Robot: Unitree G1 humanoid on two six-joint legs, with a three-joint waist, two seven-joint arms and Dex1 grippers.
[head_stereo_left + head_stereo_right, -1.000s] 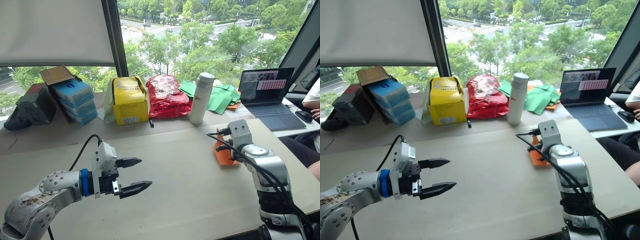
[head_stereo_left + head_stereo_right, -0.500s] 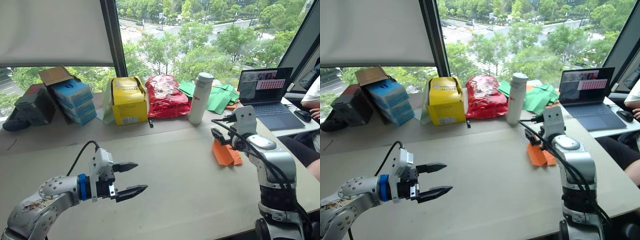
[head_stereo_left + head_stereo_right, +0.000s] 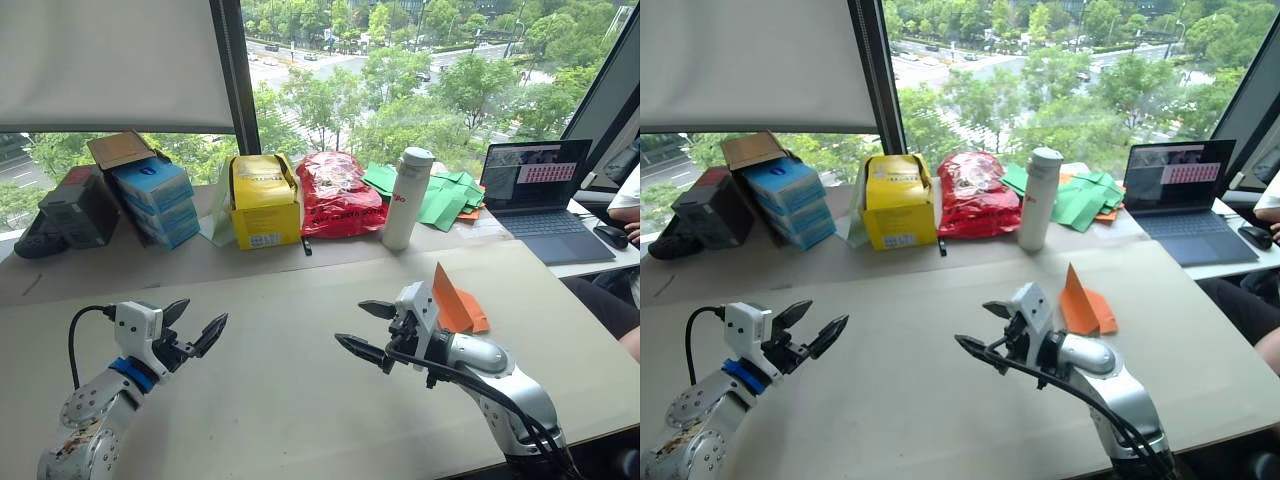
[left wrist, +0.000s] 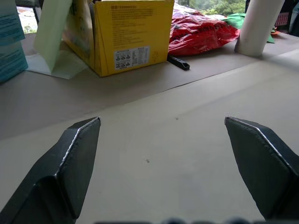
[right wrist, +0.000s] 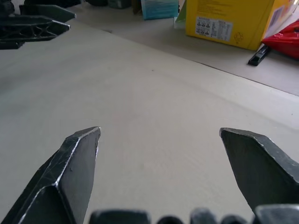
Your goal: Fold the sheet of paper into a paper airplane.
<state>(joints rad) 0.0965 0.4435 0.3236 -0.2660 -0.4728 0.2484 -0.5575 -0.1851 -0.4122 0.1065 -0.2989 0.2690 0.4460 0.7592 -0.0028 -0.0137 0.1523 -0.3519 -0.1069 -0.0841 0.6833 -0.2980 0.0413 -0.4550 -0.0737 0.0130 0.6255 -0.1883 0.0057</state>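
Apparently folding's done: paper airplane [image 3: 458,303] sits on the table [image 3: 300,400], robot's right side, one orange flap standing up, w/ nothing gripping it. Right claw [image 3: 366,331] is spread wide & empty, beside the plane but apart. Left claw [image 3: 196,324] also spread, empty, well apart, likely parked clear.

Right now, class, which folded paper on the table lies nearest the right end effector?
The orange paper airplane, just behind the right end effector; the green paper sheets lie farther back near the laptop.

The beige table [image 3: 300,400] carries the paper airplane [image 3: 455,303], one flap raised.
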